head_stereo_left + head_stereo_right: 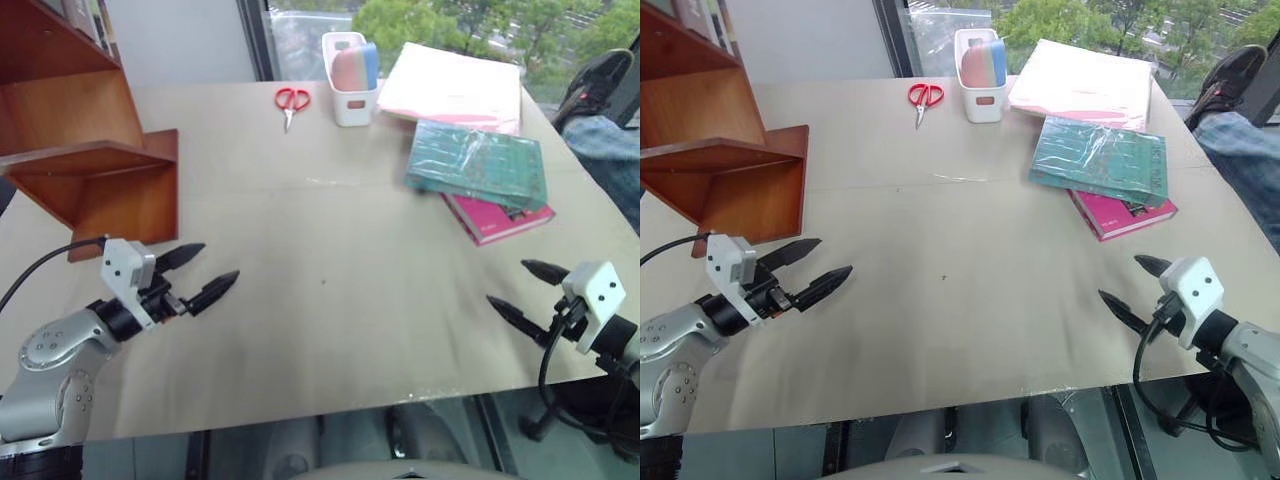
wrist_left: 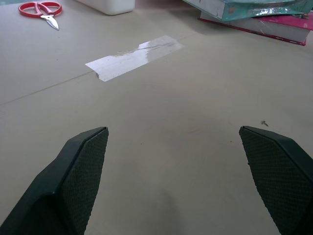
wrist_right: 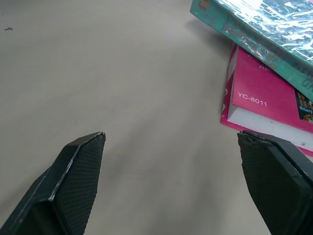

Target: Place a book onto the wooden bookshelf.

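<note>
The teal-green book [image 1: 478, 165] in glossy plastic wrap lies flat at the right rear of the table, resting on a thinner magenta book [image 1: 497, 218]. At the left edge stands the reddish-brown wooden bookshelf [image 1: 85, 150], with flat boards and a slanted side panel. My left gripper [image 1: 204, 274] hovers open over the near left of the table, just in front of the shelf, with nothing between its fingers. Over the near right, my right gripper [image 1: 518, 289] is open too and empty, a good way short of the book [image 3: 264, 29].
A pale pink folder [image 1: 455, 87] lies behind the books. A white tub [image 1: 351, 70] and red scissors [image 1: 291, 102] sit at the back middle. A strip of clear tape [image 2: 134, 57] is stuck to the tabletop. A person's leg and shoe [image 1: 600, 110] show at the far right.
</note>
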`<action>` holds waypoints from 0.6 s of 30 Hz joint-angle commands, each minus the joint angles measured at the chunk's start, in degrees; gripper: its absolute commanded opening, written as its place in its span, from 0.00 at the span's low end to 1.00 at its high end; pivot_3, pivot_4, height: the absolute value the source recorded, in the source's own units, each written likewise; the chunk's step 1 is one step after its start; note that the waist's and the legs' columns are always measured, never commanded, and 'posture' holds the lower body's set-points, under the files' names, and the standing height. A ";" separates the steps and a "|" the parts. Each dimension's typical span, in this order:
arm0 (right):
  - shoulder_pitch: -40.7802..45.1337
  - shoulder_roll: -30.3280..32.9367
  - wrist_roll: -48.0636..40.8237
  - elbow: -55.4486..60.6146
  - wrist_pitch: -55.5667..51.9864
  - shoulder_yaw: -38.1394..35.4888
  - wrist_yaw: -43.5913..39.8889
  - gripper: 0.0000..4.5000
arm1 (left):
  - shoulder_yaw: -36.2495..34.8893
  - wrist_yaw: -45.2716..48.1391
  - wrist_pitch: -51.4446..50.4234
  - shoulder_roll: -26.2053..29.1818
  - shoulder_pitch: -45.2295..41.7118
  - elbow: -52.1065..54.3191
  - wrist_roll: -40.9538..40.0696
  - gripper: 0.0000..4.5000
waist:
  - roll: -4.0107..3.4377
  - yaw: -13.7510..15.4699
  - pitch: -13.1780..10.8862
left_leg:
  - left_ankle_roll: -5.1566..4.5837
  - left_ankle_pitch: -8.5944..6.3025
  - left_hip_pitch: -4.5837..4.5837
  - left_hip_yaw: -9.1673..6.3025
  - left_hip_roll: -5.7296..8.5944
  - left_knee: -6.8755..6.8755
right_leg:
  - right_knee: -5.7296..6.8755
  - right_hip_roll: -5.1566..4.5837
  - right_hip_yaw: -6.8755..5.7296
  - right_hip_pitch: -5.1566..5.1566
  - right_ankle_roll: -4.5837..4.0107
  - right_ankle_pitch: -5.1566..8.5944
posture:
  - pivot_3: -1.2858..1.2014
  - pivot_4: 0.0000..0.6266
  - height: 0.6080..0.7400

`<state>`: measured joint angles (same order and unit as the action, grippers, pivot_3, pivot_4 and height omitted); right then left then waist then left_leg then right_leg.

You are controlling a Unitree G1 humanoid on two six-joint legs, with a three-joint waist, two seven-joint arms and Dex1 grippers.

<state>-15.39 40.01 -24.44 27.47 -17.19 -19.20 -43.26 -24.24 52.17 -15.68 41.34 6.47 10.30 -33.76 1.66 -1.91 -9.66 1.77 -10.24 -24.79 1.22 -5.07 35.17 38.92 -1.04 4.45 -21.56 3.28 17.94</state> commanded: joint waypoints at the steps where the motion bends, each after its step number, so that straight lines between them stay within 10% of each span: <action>1: 0.61 0.49 0.95 -1.15 2.07 -1.63 -0.19 0.99 | -0.67 1.96 0.03 1.61 -0.74 2.31 -1.17 1.00 | 0.00 0.00 0.00 | 0.00 0.00 0.00 0.00 0.00 0.00 | 0.00 0.00 0.00 0.00 0.00 0.00 | 0.52 0.24 1.00; 12: 14.82 1.83 3.79 -10.19 -4.35 1.63 4.92 0.13 | 2.97 7.93 -4.04 1.99 -6.01 8.35 -7.70 1.00 | 0.00 -0.38 -0.01 | 0.00 0.01 0.04 0.03 0.00 0.07 | 0.07 0.02 0.06 -0.01 0.02 -0.02 | 0.52 0.24 1.00; 18: 34.55 4.06 12.80 -23.53 -7.08 9.64 9.00 0.03 | 7.31 4.55 -4.49 0.66 -10.96 11.72 -5.90 1.00 | -0.06 -0.40 -0.03 | 0.00 0.01 0.01 0.03 0.00 0.08 | 0.08 0.05 0.08 -0.04 0.01 -0.02 | 0.52 0.24 1.00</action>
<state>15.41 43.02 -13.80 6.92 -24.45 -10.02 -35.62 -17.42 57.46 -20.10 42.16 -3.29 18.95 -39.50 1.61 -2.31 -9.69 1.77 -10.23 -24.77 1.28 -5.06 35.27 39.00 -0.99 4.57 -21.60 3.29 17.92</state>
